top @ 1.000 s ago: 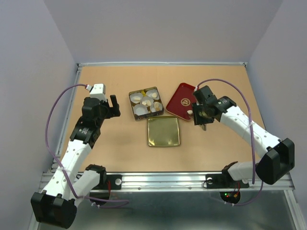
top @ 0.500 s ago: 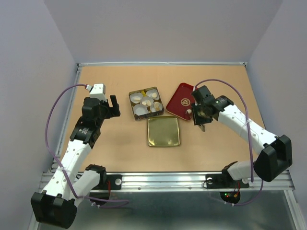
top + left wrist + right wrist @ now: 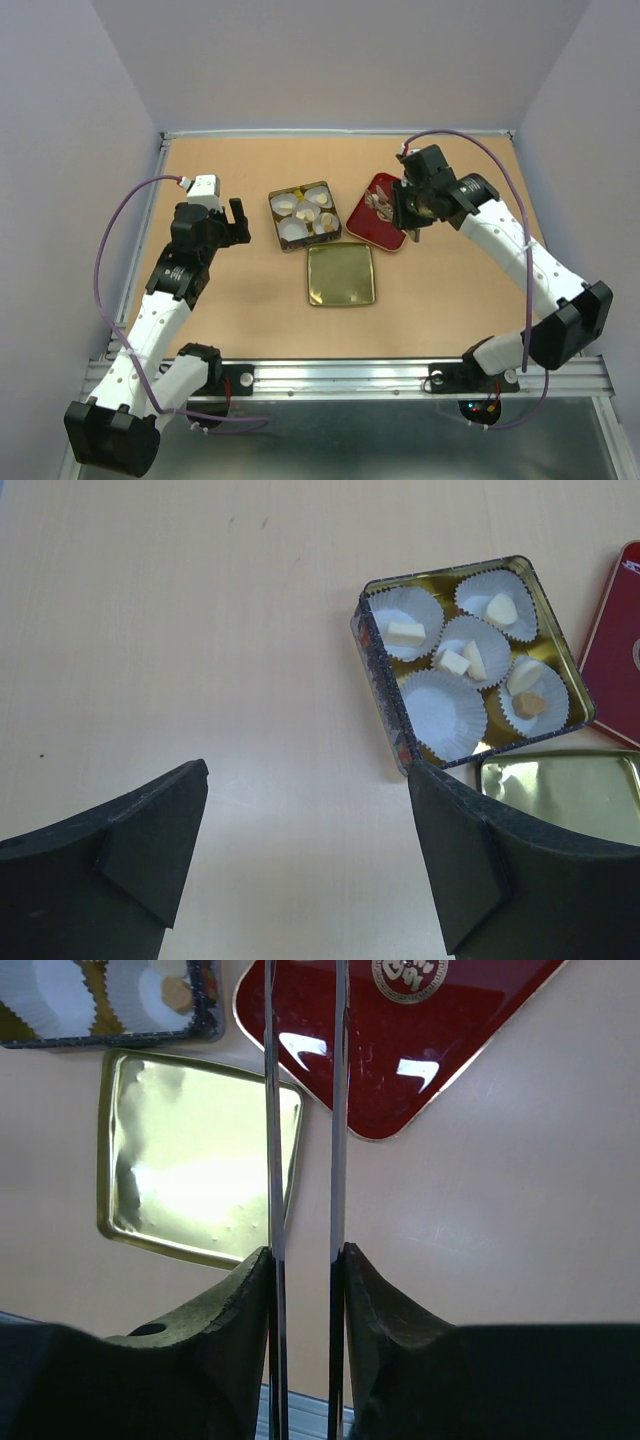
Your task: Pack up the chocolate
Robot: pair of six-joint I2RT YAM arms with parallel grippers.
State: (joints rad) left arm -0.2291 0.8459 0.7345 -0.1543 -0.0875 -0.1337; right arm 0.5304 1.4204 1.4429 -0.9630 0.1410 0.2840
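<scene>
The chocolate (image 3: 455, 662) is several cream-white lumps and one tan lump (image 3: 530, 703), lying in white paper cups inside the open square tin (image 3: 375, 650), which also shows in the top view (image 3: 305, 213). One cup (image 3: 443, 708) is empty. My left gripper (image 3: 305, 860) is open and empty, left of the tin (image 3: 238, 222). My right gripper (image 3: 305, 1255) is shut on metal tongs (image 3: 338, 1110) and hangs over the red tray (image 3: 372, 228). The tong tips are out of the wrist view. A small pale lump shows above the tray between the tong tips.
The gold tin lid (image 3: 340, 274) lies flat in front of the tin, between the two arms; it shows in the right wrist view (image 3: 190, 1170). The red tray (image 3: 400, 1050) sits right of the tin. Raised rails edge the table.
My right arm has swung back and left, from the red tray's near right edge to above the tray. The white lump at that edge is gone. The left arm has not moved.
</scene>
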